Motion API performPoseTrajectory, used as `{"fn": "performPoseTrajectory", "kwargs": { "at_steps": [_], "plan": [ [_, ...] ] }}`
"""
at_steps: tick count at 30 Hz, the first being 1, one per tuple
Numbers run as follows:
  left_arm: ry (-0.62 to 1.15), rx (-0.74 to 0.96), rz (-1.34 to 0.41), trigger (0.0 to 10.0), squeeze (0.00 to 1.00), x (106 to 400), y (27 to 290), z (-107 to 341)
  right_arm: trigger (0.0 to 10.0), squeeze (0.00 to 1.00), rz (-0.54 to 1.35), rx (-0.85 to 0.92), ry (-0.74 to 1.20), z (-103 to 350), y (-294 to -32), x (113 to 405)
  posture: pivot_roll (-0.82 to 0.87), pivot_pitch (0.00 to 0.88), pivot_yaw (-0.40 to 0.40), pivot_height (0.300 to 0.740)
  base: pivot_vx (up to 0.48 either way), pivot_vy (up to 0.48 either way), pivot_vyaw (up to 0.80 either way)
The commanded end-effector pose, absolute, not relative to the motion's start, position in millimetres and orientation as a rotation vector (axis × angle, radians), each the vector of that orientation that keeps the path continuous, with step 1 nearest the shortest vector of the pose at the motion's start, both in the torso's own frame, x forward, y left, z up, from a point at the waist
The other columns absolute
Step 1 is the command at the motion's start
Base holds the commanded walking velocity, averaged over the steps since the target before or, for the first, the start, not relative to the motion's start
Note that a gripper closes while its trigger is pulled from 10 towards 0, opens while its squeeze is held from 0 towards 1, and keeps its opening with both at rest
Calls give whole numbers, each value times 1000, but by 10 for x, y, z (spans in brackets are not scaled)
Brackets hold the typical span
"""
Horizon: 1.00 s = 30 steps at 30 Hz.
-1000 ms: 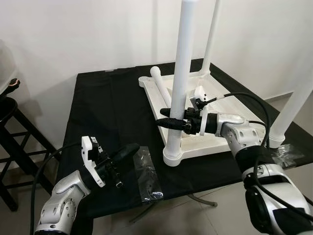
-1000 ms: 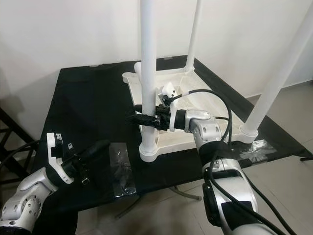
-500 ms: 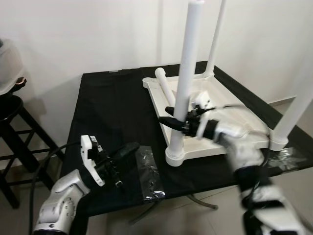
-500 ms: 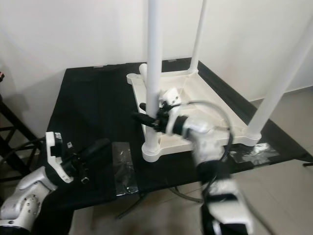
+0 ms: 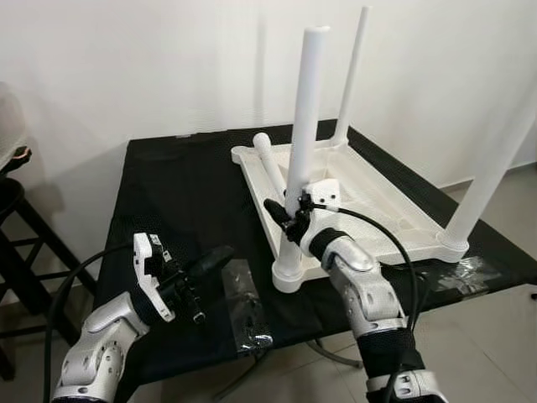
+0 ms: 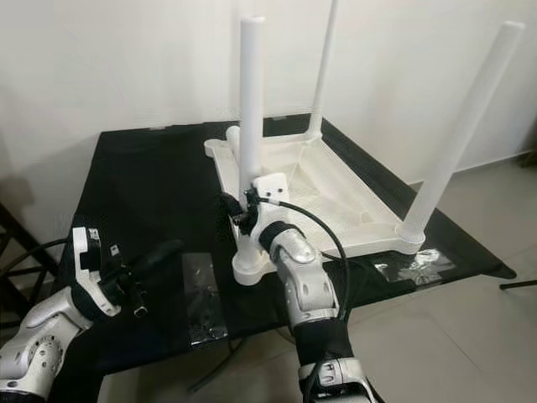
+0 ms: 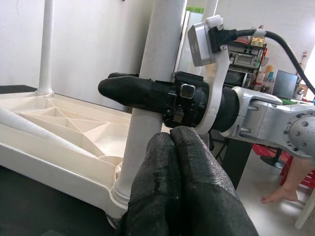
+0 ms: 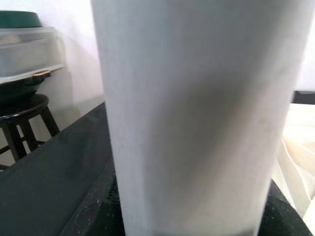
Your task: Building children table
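A white children's table top (image 5: 382, 197) lies upside down on a black table (image 5: 180, 193). Three white legs stand up from its corners, and a loose leg (image 5: 267, 159) lies along its far left rim. My right gripper (image 5: 282, 211) is shut on the near-left upright leg (image 5: 302, 126), low on the shaft, one black finger (image 7: 130, 91) across its front. In the right wrist view that leg (image 8: 197, 118) is pressed close to the camera. My left gripper (image 5: 218, 255) hovers shut above the black table, left of the leg's base, holding nothing.
A clear plastic bag (image 5: 243, 309) lies by the front edge beside the left gripper. Another bag (image 5: 457, 274) lies at the front right corner. A dark stool (image 5: 10, 197) stands at the far left, and a white wall is close behind.
The camera has pulled up and back, bringing the leg tops into view. My right forearm has swung from the right side to the front of the leg, still gripping it. The left gripper stays put.
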<state>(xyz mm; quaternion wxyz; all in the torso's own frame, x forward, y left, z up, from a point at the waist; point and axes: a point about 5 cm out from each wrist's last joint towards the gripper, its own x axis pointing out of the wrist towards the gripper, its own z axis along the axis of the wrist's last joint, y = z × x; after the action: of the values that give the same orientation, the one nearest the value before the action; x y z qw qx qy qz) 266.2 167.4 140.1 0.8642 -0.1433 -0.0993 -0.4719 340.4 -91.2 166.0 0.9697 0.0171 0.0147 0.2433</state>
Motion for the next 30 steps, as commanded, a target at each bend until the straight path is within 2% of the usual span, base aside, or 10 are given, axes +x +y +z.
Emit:
{"fn": "performPoseTrajectory", "kwargs": {
  "at_steps": [1,2,7,8,9,10,17,25,26,30],
  "plan": [
    [-200,-303,-992,10000,0,2667,1692,1398,10000,0,440,79,185,1347,-1018,3354,-46,0,30,740,0,0,0],
    [-199,-302,-995,10000,0,2668,1687,1397,10000,1000,465,91,181,1394,-995,3345,-44,0,30,740,0,0,0],
    [-200,-301,-993,10000,0,2672,1677,1397,10000,1000,578,109,164,1497,-940,3342,-41,0,25,740,0,0,0],
    [-203,-300,-992,10000,0,2674,1671,1396,10000,1000,702,89,144,1577,-927,3349,-42,0,21,740,0,0,0],
    [-205,-300,-990,10000,0,2675,1663,1395,10000,592,839,40,119,1649,-957,3363,-41,0,15,740,0,0,0],
    [-207,-301,-990,10000,0,2675,1652,1391,10000,0,987,-50,100,1729,-1066,3416,-38,0,12,740,0,0,0],
    [-209,-300,-989,10000,0,2671,1631,1382,10000,0,1091,-104,129,1866,-1260,3606,-23,0,3,740,0,0,0],
    [-208,-297,-987,10000,0,2668,1622,1376,10000,0,1190,-78,103,2067,-1262,3711,-15,0,0,740,0,0,0],
    [-208,-297,-987,10000,0,2666,1620,1374,0,0,1204,-74,107,2075,-1272,3722,-12,0,-2,740,0,0,0],
    [-207,-296,-986,10000,0,2663,1616,1371,0,0,1228,-72,113,2074,-1298,3737,-10,0,-3,740,0,0,0]
  ]
}}
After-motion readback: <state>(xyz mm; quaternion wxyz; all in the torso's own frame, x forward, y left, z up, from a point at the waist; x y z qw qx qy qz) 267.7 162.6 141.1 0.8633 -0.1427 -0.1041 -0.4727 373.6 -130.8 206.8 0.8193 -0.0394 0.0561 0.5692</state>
